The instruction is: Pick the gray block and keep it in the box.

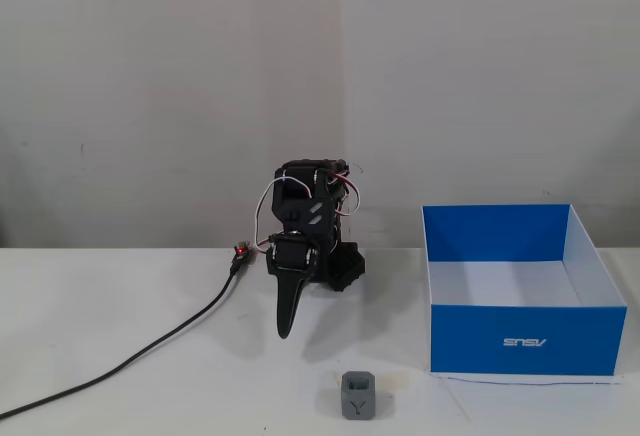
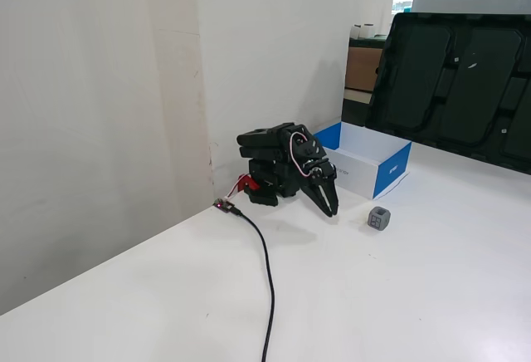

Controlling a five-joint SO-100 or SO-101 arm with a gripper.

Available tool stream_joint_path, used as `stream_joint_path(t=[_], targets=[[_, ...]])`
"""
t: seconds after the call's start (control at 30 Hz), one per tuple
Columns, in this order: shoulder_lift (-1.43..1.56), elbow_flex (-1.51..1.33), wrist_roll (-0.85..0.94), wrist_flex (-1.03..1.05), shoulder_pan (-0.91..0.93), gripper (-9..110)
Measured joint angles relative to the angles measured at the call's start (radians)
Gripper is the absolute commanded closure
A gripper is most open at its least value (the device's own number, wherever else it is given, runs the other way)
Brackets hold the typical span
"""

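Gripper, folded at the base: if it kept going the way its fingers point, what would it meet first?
Probably the bare table. The gripper points steeply down, and the gray block lies off that line, nearer the camera.

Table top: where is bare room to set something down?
Free: the table in front of the black cable and gray block, and the box floor. Crowded: around the folded arm by the wall.

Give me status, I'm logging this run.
Gripper shut, empty, folded near base. Gray block on table, outside the box. Nothing in the way.
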State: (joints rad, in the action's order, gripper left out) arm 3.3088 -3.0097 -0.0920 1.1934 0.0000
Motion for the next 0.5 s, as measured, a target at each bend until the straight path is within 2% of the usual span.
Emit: stream_joint_path(t=[0.5], targets=[[-0.057,0.143,-0.072,-0.054,-0.110,101]])
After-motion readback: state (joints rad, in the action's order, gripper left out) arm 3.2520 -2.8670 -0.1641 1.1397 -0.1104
